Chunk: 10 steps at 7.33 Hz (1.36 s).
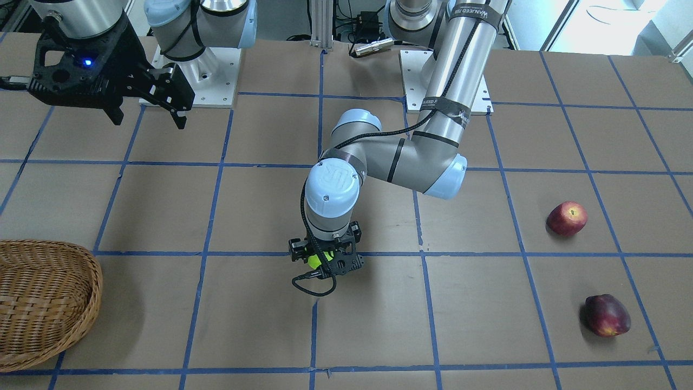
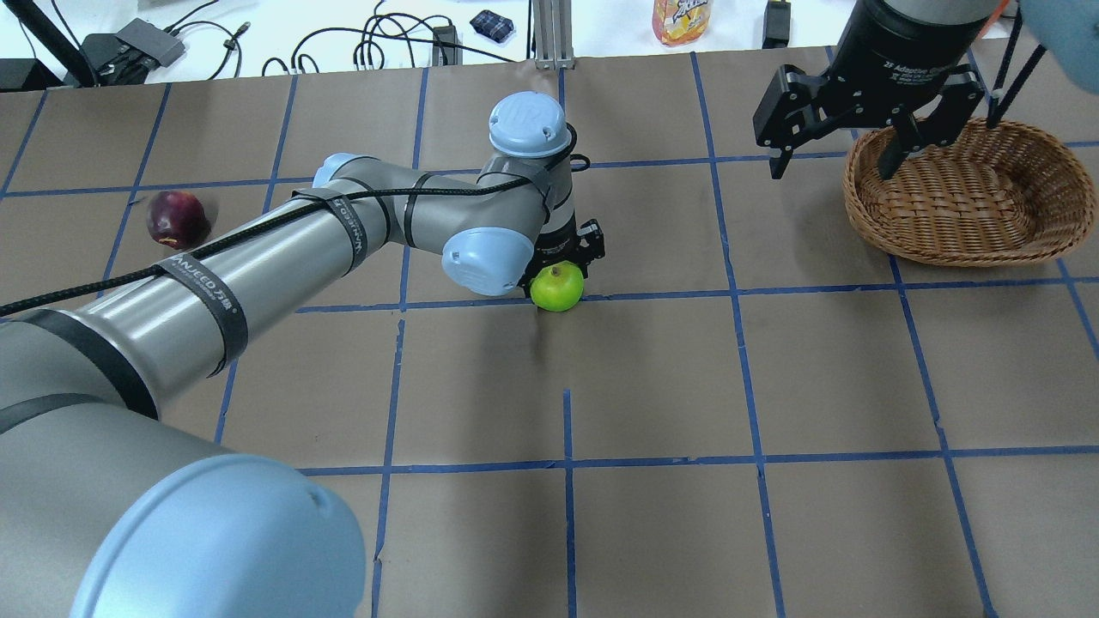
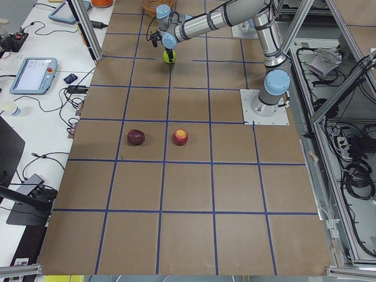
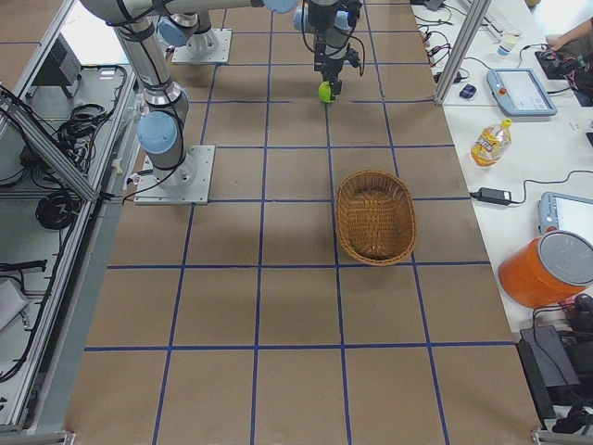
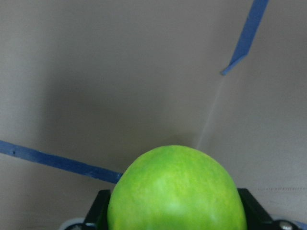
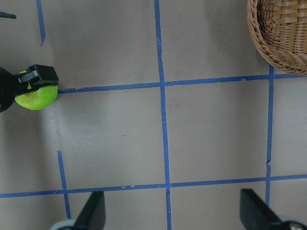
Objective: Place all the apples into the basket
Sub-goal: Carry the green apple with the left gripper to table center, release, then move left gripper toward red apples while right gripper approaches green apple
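The lime green apple is near the middle of the table, between the fingers of my left gripper, which is opening around it from above. In the left wrist view the green apple fills the space between the fingers. Two dark red apples lie on the table on my left side; only one red apple shows in the overhead view. The wicker basket stands at my far right and holds nothing. My right gripper hangs open and empty beside the basket's left rim.
The table is brown card with a blue tape grid. Cables, a drink bottle and small devices lie on the white bench beyond the far edge. My left arm stretches across the left half of the table.
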Each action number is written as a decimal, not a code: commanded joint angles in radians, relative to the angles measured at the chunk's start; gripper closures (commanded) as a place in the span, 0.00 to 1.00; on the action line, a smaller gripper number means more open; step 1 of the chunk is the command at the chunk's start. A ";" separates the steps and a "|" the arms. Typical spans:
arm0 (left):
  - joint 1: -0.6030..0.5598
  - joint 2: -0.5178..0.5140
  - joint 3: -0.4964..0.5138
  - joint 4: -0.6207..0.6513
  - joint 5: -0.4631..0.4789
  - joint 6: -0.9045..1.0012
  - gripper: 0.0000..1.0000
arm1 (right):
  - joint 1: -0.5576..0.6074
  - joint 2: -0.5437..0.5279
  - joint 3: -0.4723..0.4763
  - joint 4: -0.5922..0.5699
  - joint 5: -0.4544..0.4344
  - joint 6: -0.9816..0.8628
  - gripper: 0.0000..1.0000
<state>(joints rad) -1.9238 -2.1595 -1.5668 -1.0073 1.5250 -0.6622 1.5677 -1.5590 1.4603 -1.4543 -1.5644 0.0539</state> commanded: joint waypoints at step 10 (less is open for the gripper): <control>0.742 0.325 -0.218 -0.164 0.213 1.328 0.06 | 0.254 0.382 -0.029 -0.345 0.032 0.314 0.00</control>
<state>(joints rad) -1.3022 -1.8469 -1.7286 -1.2347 1.7411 0.4679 1.7767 -1.2426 1.4423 -1.7304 -1.5506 0.3365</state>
